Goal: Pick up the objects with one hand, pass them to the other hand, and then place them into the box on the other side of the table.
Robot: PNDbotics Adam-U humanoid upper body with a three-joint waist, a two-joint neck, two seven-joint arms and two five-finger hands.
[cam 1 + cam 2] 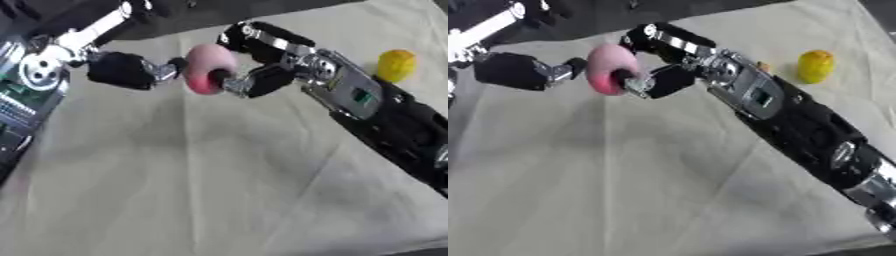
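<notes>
Handover is the step as I judge it: in the left eye view the pink ball (208, 68) hangs above the tabletop (219, 190) toward its far edge, my right hand (271, 60) curled round it and my left hand (131, 70) touching its other side, so the right should release only once the left wraps it. In the right eye view my right arm stretches in from the near right corner, wrist bent left; whether my left hand has closed I cannot tell, and a yellow object (815, 65) sits near the far right corner.

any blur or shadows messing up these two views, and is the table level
Left eye view: the pink object between the left hand and right hand is soft-edged, with a faint shadow on the cloth below it. Right eye view: the yellow object is blurred too, details unreadable. Both views: the table lies askew, lighting is even, no glare.
</notes>
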